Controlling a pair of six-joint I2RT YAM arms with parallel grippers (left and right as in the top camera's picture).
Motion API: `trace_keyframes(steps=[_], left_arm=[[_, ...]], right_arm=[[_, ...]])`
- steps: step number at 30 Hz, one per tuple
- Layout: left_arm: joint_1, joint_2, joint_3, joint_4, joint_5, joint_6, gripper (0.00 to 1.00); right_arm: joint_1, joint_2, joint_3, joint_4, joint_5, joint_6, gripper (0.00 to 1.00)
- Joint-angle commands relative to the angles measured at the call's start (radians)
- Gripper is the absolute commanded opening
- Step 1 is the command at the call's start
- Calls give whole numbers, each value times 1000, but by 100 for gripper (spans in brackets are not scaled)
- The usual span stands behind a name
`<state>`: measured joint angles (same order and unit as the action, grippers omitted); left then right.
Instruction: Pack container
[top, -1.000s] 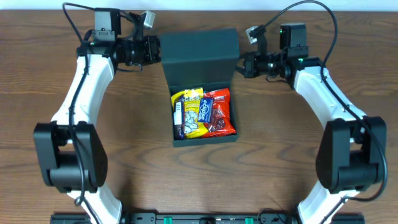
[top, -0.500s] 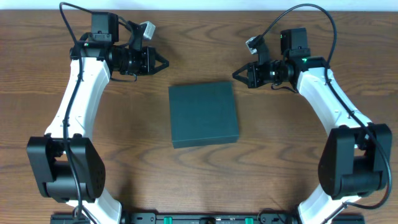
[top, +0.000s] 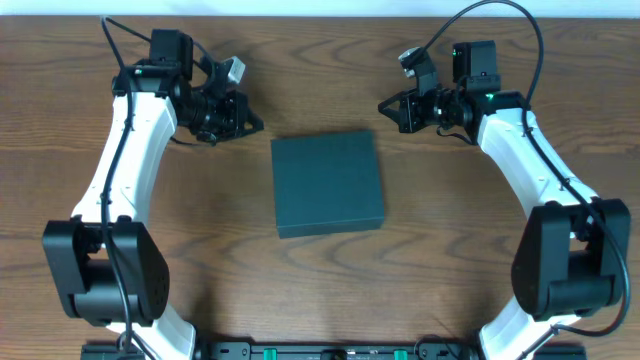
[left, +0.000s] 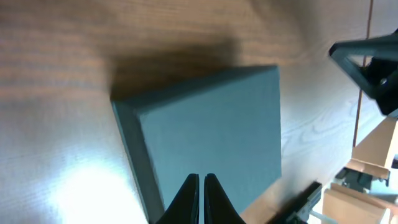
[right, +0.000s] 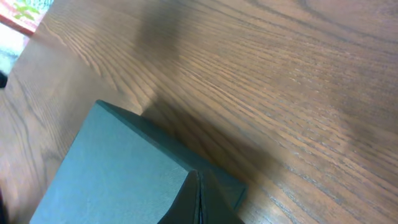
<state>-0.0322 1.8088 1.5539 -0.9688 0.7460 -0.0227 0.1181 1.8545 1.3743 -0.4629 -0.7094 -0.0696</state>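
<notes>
Inspection finding: the container (top: 328, 190) lies about the middle of the bench (top: 200, 260), standing square and flat, its lid (left: 217, 124) down and flush, so the contents are hidden. The left pincer (top: 254, 122) hangs towards the far left corner of the bench and the right pincer (top: 386, 105) towards the far right corner. Each is apart from the box, its fingers pressed together, holding nothing. Assessed handling: the walls and lid look stiff and straight-edged, so the box should not yield under pressure. The matte surface should give fair friction. Its weight cannot be judged with the lid shut. The box looks too broad for one pincer to span, so a hold is best taken on opposite side walls, one pincer to each side, pressing inward, or by sliding it along the bench. The lid is a risk point: a pull at its free edge is likely to lift the flap, not the box. The hinge side cannot be told from these views.
</notes>
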Motion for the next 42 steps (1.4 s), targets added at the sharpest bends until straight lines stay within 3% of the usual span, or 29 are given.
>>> trace_keyframes(steps=[1, 9, 19, 21, 24, 25, 27, 28, 32, 36, 42], left_arm=[[-1, -76, 20, -35, -24, 22, 6], [-1, -250, 20, -151, -24, 109, 6], [-1, -528, 19, -341, -36, 225, 6], [-1, -580, 19, -357, -43, 225, 6], [-1, -649, 19, -381, -43, 225, 6], [-1, -672, 19, -390, -43, 225, 23], [-1, -708, 19, -409, -43, 225, 79], [-1, -722, 19, -418, -43, 225, 95], [-1, -766, 19, -460, -43, 224, 95], [-1, -779, 19, -547, -54, 214, 95], [-1, -777, 19, -556, -145, 214, 95]], right_arm=[[6, -79, 24, -11, -10, 13, 1], [8, -277, 24, -86, -10, 13, 1], [9, -509, 24, -360, -13, 13, 2], [9, -542, 24, -421, -13, 13, 11], [9, -578, 24, -506, -13, 13, 47], [9, -590, 24, -541, -13, 13, 75], [9, -602, 24, -599, -13, 46, 99], [9, -603, 24, -621, -13, 60, 99], [9, -602, 24, -729, -12, 121, 99], [8, -602, 24, -734, -12, 121, 99], [9, -602, 24, -734, -12, 121, 99]])
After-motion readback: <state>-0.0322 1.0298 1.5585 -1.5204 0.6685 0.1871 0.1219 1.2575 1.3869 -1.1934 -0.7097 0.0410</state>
